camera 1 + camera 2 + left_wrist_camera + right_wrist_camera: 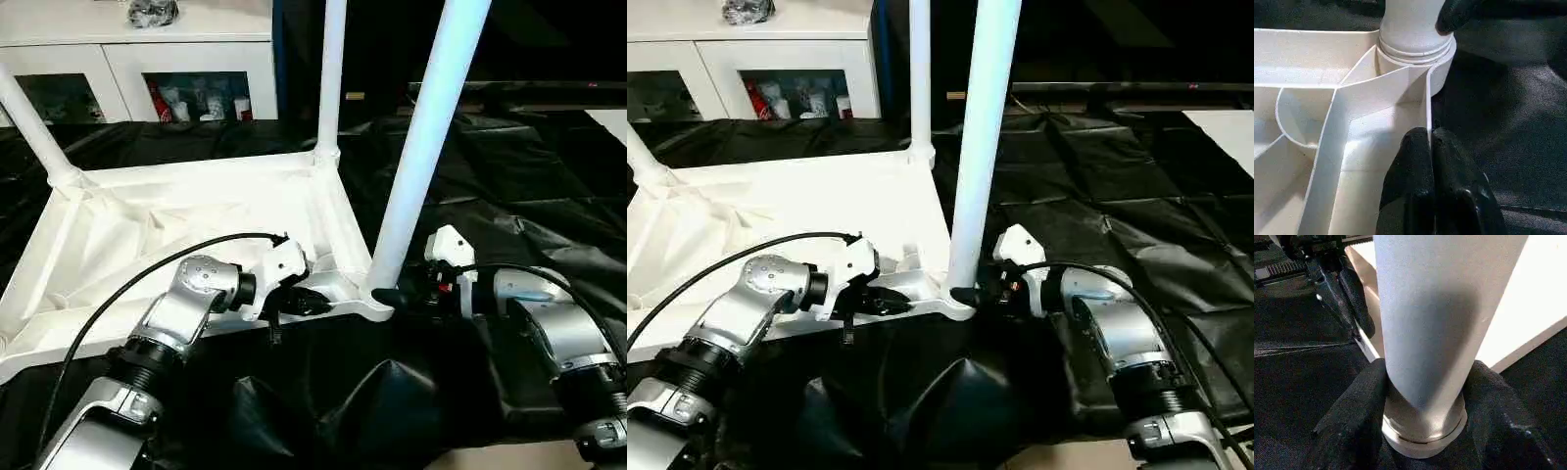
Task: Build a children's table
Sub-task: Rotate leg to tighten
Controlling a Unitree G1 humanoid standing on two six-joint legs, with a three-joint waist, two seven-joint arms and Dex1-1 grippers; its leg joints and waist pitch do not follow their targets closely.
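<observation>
The white tabletop (147, 225) lies underside up on black cloth, its ribs showing. Three white legs stand in corner sockets: the near-right leg (421, 147), a far-right leg (331, 78) and a far-left leg (29, 127). My left gripper (1430, 142) is shut on the tabletop's thin rim wall, close to the near-right socket (1415, 54). My right gripper (1425, 372) reaches in from the right. Its two black fingers (1356, 416) press on either side of the near-right leg (1435, 318), just above the socket collar.
Wrinkled black cloth (509, 196) covers the work surface around the tabletop. A white glass-door cabinet (137, 59) stands behind at the far left, with a grey bundle (152, 12) on top. A black cable (118, 284) loops over my left forearm.
</observation>
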